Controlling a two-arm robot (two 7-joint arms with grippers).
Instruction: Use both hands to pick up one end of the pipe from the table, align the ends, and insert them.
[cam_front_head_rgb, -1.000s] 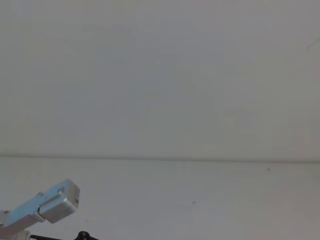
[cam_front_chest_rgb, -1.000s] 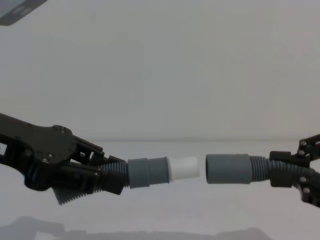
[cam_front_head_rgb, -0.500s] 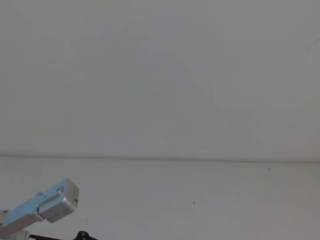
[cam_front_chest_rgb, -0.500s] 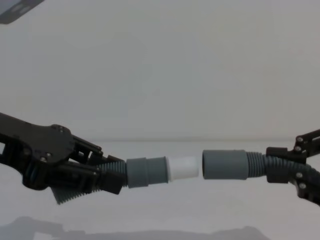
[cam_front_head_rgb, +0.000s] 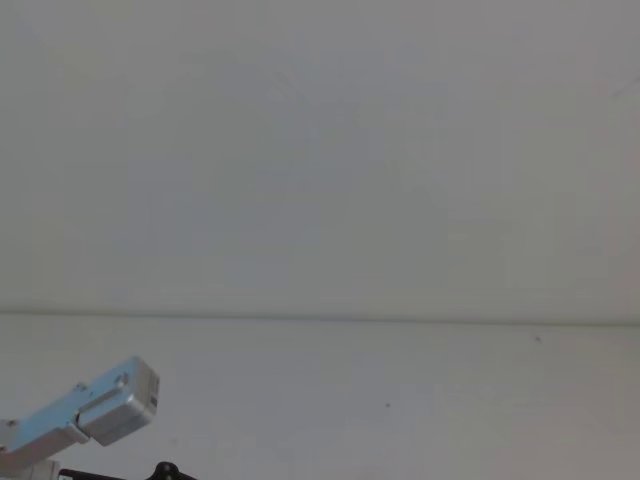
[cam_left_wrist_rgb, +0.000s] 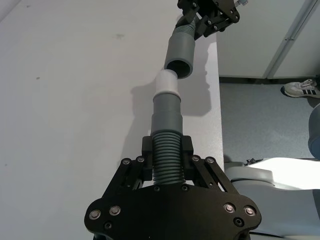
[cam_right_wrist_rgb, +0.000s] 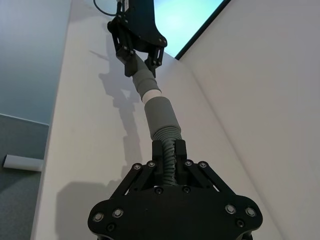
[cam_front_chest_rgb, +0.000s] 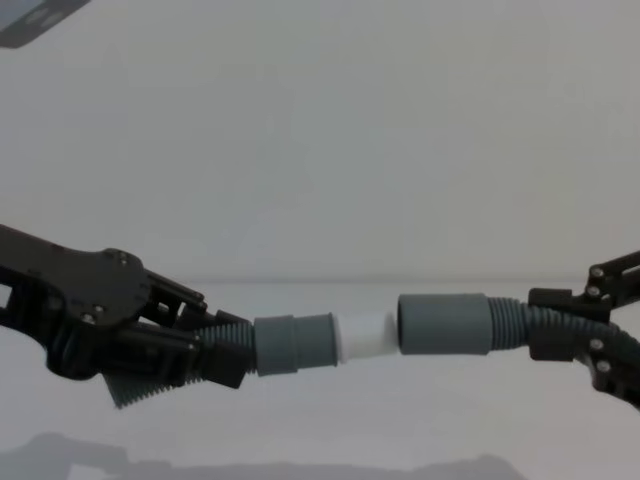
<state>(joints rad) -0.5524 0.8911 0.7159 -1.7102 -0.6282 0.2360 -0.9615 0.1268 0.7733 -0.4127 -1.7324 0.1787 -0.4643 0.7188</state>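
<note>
white desk (cam_front_chest_rgb: 330, 420) below, pale wall behind. left gripper (cam_front_chest_rgb: 215, 350) clamped on the ribbed pipe (cam_front_chest_rgb: 232, 340) behind the cuff with the white tip (cam_front_chest_rgb: 365, 338); right gripper (cam_front_chest_rgb: 560, 335) clamped behind the plain cuff (cam_front_chest_rgb: 443, 324). both ends lifted, not yet aligned, tip just outside the plain cuff. left to do: aligning and pushing fully home.

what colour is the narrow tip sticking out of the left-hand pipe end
White, against the dark grey cuff behind it; the tip shows best in the chest view.
</note>
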